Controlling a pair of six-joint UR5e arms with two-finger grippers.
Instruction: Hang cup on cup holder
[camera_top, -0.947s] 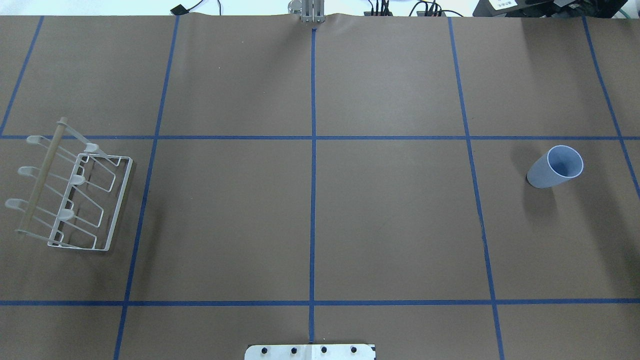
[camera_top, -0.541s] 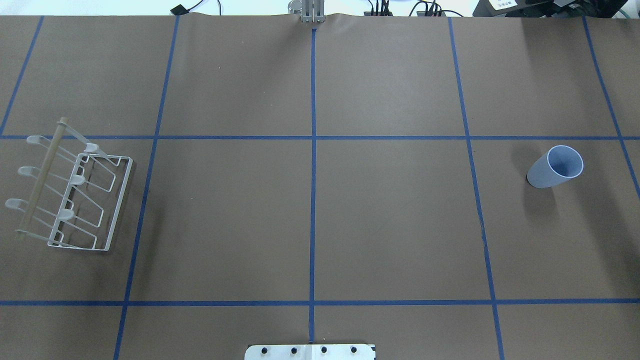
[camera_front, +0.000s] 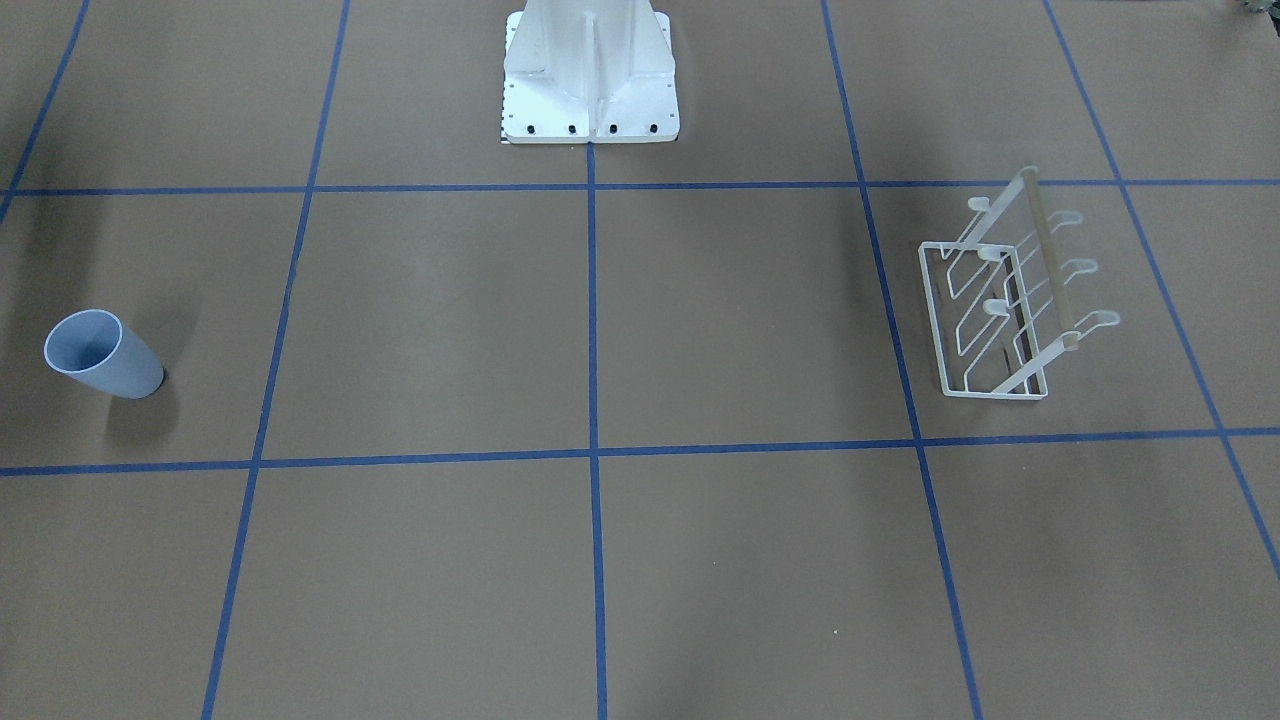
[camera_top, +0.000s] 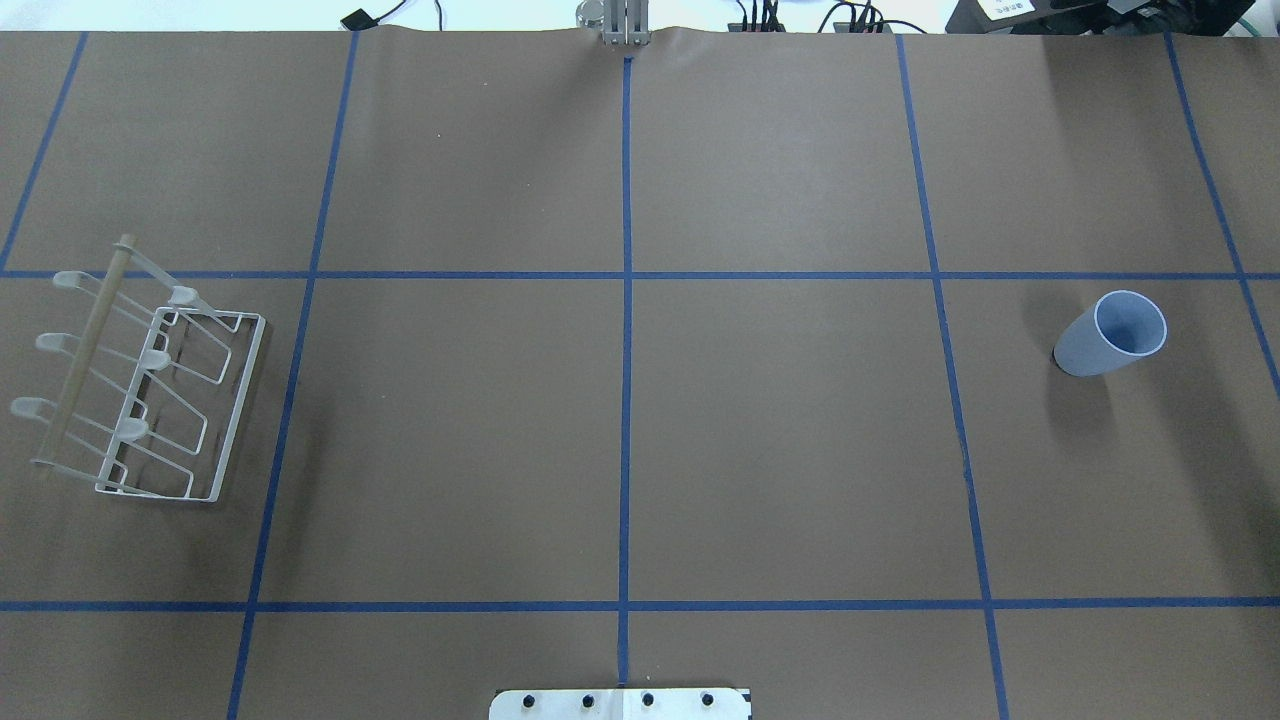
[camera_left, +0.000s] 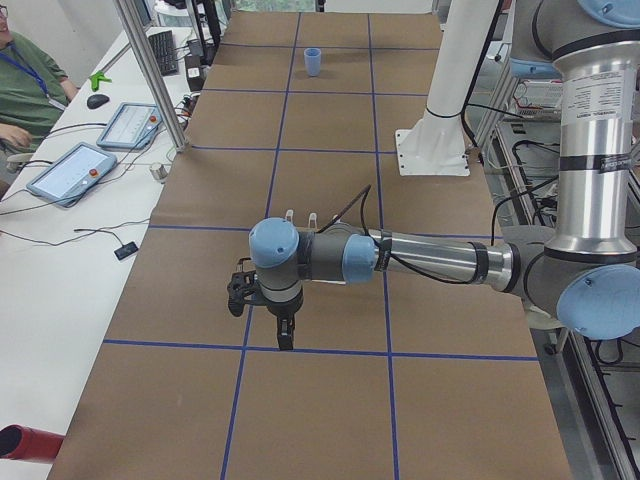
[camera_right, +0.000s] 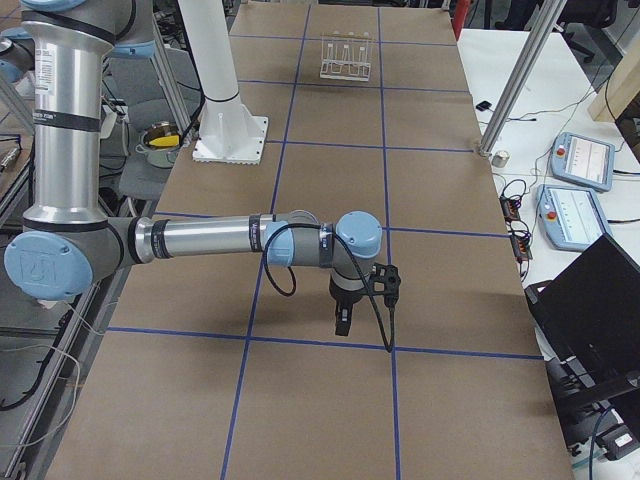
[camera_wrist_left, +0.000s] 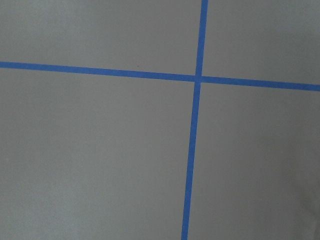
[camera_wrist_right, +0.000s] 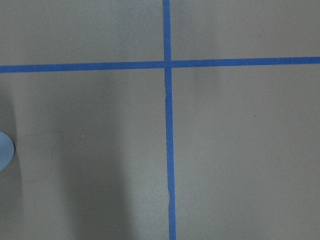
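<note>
Cup (camera_top: 1110, 335) first: stands rim-up on the surface (camera_top: 640, 450), ungripped, probably just beside the right claw (camera_right: 343, 322), going by a pale sliver at that wrist view's edge. Cannot tell whether that claw is open or closed; same for the left claw (camera_left: 285, 335), likewise pointing down. Just beyond the left claw sits the cup holder (camera_top: 86, 345), pegs bare, well apart from the cup. Seemingly calls for a long carry across.

Silver metal left arm (camera_left: 430, 262) and right arm (camera_right: 200, 240), pale blue joint caps (camera_left: 273, 243), dark grey joints (camera_left: 320, 258), black looping cables (camera_right: 381, 310); white pedestal base plate (camera_front: 590, 110) with black screws (camera_front: 571, 128).
</note>
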